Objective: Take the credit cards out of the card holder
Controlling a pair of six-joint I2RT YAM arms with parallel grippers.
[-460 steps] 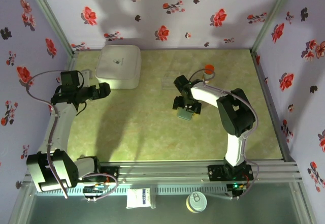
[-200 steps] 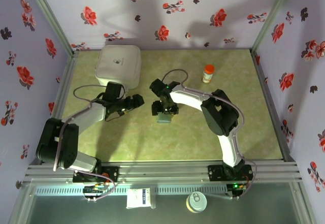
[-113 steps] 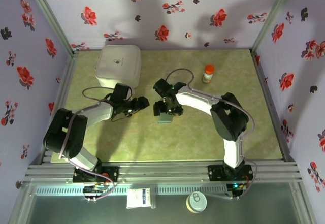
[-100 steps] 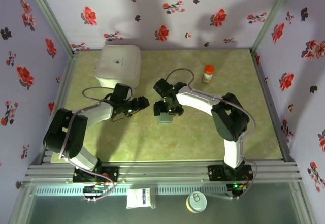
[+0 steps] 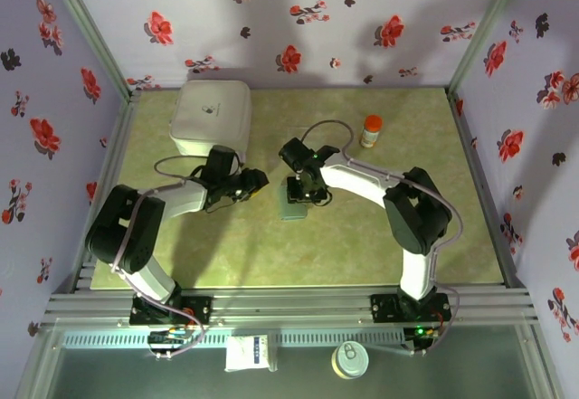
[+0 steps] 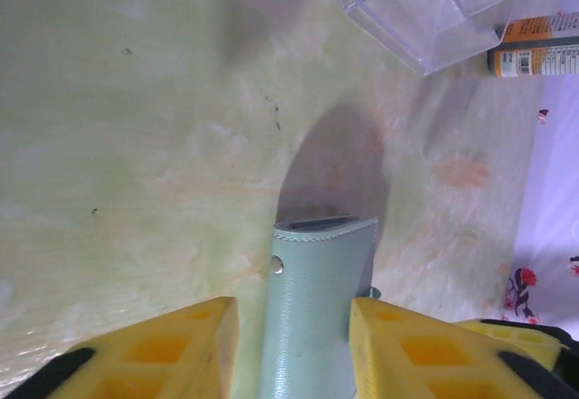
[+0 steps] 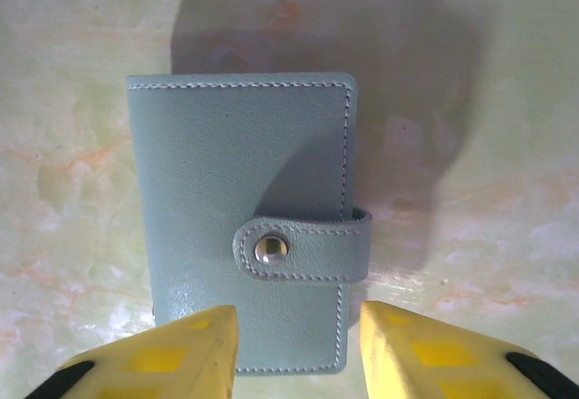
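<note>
Right wrist view: the card holder (image 7: pixel 244 209) is closed, broad face toward the camera, with its strap (image 7: pixel 303 252) fastened on the stud (image 7: pixel 270 250). The credit cards are judged to be enclosed inside.

In the top external view the card holder sits mid-table (image 5: pixel 380 236), directly below the right gripper (image 5: pixel 306 193). Whether it rests on the surface or is raised cannot be determined. The right gripper's fingers (image 7: pixel 181 354) overlap its lower edge. The left gripper (image 6: pixel 294 349) brackets its narrow side. Both sets of jaws stand partly closed, and a firm hold cannot be confirmed for either.

Judged step: securing the holder before opening. The next move calls for one gripper to fix the body while the other lifts the strap off the stud and unfolds the panels.
</note>
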